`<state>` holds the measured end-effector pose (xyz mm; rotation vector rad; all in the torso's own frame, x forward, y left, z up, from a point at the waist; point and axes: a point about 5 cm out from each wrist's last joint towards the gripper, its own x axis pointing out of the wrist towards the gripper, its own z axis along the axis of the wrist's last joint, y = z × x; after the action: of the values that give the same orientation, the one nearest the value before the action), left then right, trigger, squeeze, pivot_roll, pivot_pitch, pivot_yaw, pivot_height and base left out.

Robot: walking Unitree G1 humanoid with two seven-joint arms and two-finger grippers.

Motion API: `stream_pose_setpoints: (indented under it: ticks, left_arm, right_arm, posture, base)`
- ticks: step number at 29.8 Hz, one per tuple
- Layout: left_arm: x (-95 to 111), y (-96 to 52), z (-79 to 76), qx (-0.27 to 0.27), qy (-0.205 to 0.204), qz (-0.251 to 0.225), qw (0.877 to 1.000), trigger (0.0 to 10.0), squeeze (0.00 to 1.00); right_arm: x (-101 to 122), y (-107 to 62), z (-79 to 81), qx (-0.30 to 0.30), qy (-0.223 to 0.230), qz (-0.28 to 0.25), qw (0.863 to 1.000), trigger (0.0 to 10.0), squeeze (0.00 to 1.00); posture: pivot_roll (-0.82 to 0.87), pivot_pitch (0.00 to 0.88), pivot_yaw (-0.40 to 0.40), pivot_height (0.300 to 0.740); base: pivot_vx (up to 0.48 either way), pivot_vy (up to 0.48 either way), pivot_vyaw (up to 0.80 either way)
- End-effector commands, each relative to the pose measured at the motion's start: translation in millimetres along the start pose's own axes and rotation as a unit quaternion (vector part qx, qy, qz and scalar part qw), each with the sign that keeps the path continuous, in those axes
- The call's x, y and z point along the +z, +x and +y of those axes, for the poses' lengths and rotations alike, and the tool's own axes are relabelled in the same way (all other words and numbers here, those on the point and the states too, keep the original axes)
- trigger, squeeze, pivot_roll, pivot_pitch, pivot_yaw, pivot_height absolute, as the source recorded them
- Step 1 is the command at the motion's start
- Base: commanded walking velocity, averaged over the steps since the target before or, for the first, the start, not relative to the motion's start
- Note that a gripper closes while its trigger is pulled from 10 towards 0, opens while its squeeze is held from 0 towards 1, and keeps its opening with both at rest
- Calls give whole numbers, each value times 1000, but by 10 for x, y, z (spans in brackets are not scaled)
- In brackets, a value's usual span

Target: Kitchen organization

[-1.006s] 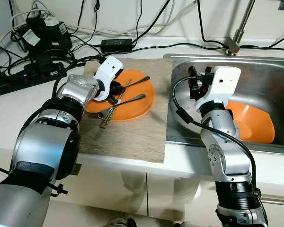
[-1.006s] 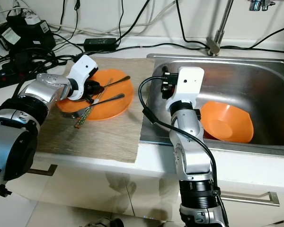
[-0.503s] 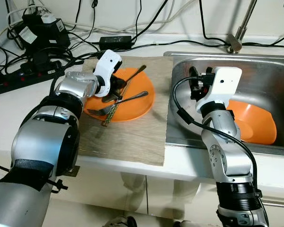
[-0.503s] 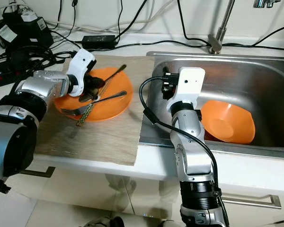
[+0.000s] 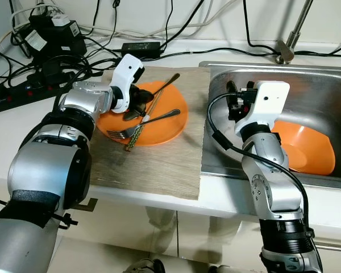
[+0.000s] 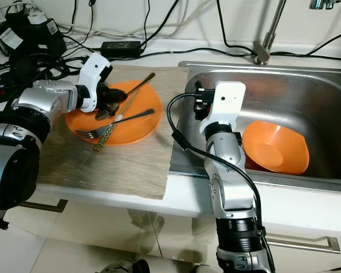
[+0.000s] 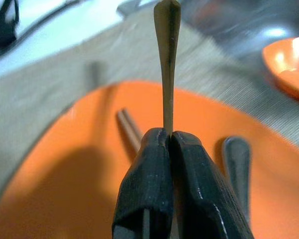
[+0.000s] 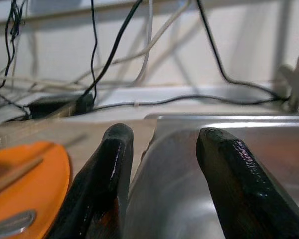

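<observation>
An orange plate (image 5: 166, 126) lies on a wooden mat (image 5: 159, 165) left of the sink. My left gripper (image 5: 137, 105) hovers low over the plate's left part, shut on a spoon (image 5: 165, 86) whose thin handle (image 7: 167, 59) sticks out past the fingers (image 7: 144, 189) toward the back right. A fork (image 5: 153, 120) and a patterned stick (image 5: 134, 138) rest on the plate. My right gripper (image 8: 162, 149) stands open and holds nothing, above the sink's left side (image 5: 232, 102). An orange bowl (image 5: 307, 149) sits in the sink.
The steel sink (image 5: 329, 85) has a faucet (image 5: 290, 40) at its back edge. Power strips, adapters and tangled cables (image 5: 40, 79) crowd the counter behind and to the left of the mat. The counter's front edge runs just below the mat.
My left gripper has shifted slightly toward the back with the spoon, and the spoon's handle has swung up and away from the plate. The right arm has stayed put.
</observation>
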<state>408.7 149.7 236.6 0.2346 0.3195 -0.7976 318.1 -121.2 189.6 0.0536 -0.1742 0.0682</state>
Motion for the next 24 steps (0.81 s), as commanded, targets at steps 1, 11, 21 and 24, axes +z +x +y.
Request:
stream_pose_setpoints:
  ticks: [1,11,21,24]
  left_arm:
    - [210,-75,30,-6,26,-25,999,0,0]
    - [353,-157,4,-49,41,-56,996,0,0]
    - [416,-109,-158,-102,62,-62,991,0,0]
    - [450,-99,-201,-110,66,-67,989,0,0]
  right_arm:
    - [-18,18,-10,4,8,2,1000,10000,0]
    - [-46,172,-29,6,53,12,999,10000,0]
    - [61,416,49,15,139,7,990,10000,1000]
    - [136,471,88,24,151,-5,988,10000,1000]
  posture:
    - [-128,4,72,740]
    - [-98,2,66,740]
    - [-95,8,73,740]
    - [-95,12,77,740]
  base:
    - [0,0,0]
    - [0,0,0]
    - [0,0,0]
    - [0,0,0]
